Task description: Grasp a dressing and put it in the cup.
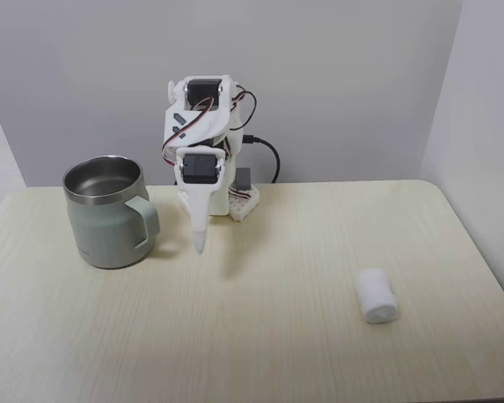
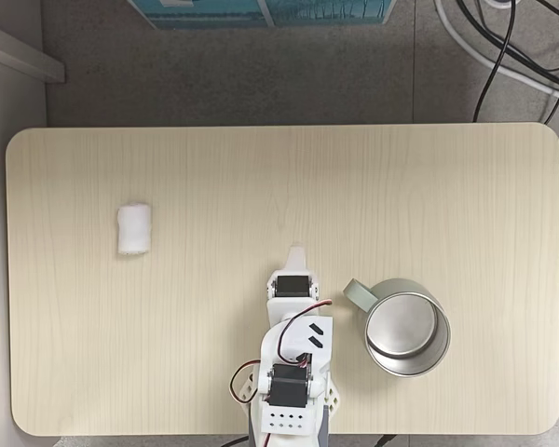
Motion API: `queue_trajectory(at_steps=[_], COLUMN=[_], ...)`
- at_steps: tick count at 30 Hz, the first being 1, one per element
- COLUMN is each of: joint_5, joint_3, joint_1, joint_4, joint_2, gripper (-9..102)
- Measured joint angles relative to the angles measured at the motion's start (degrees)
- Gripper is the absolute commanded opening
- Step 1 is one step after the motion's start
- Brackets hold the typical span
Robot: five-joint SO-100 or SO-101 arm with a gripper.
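A pale wood-grain table (image 1: 260, 336) with rounded corners stands against grey walls; from above, grey floor and black cables (image 2: 503, 47) lie beyond its far edge.

The dressing (image 1: 376, 295), a small white fuzzy roll, lies on its side on bare tabletop, at the right in a fixed view and at the left (image 2: 134, 228) seen from above. Nothing touches it.

Well apart from it, the gripper (image 1: 201, 243) points down toward the table just beside the cup, its tip (image 2: 297, 253) narrowed to a single point with the fingers together, holding nothing.

The cup (image 1: 109, 211) stands upright with its steel inside showing and its handle (image 2: 359, 294) turned toward the arm.
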Motion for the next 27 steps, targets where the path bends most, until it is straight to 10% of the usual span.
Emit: queue_trajectory(at_steps=[27], joint_5=[-6.4], joint_3=[9.4], joint_1=[-3.6], joint_4=[1.9], joint_2=[3.0], gripper=[1])
